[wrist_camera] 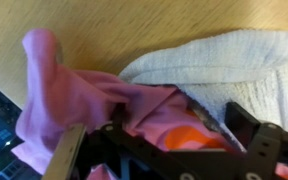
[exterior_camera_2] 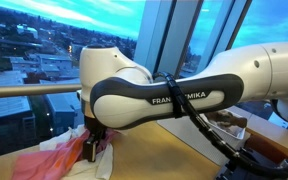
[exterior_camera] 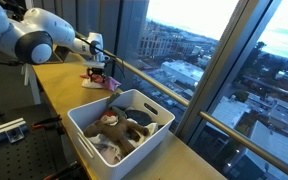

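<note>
My pincer (wrist_camera: 154, 140) sits low over the pink cloth (wrist_camera: 69, 95), jaws wide, straddling it. I see a white towel (wrist_camera: 229, 65) touching that cloth on the desk (wrist_camera: 134, 20).

Daylight through windows, bright glare outside; interior dimmer; wrist view soft, blurred.

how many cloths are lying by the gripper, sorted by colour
pink cloth: 1
white towel: 1
total: 2
An orange patch shows between them; whether it is a separate piece cannot be told, so it is not counted.
</note>
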### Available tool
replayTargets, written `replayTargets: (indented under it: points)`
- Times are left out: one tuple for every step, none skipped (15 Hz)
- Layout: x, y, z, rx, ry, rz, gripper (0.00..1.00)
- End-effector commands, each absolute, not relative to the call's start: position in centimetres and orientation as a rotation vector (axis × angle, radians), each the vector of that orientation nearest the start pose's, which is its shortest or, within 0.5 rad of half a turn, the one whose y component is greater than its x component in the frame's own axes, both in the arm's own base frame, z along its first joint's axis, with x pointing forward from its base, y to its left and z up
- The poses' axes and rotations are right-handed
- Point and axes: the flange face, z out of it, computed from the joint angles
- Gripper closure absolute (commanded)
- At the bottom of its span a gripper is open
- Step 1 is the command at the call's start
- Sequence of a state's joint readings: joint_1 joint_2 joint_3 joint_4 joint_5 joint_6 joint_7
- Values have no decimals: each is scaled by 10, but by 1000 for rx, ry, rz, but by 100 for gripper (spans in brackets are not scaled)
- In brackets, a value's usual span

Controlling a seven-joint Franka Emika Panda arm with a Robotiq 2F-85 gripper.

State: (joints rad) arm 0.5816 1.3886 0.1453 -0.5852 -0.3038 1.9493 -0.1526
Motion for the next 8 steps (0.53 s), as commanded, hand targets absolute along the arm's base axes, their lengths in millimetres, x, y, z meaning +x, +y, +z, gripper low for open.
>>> replayTargets:
  points:
    - [647, 462, 106, -2911, -1346, 19, 0]
    - [646, 460, 99, -2905, -1327, 37, 0]
    - [644, 459, 93, -2897, -1307, 54, 0]
    - [644, 457, 90, -2893, -1288, 64, 0]
    - [644, 455, 87, -2892, -1271, 76, 0]
    - [645, 453, 85, -2893, -1250, 88, 25]
    - [645, 450, 83, -2896, -1237, 103, 26]
    - [647, 447, 84, -2899, -1222, 119, 34]
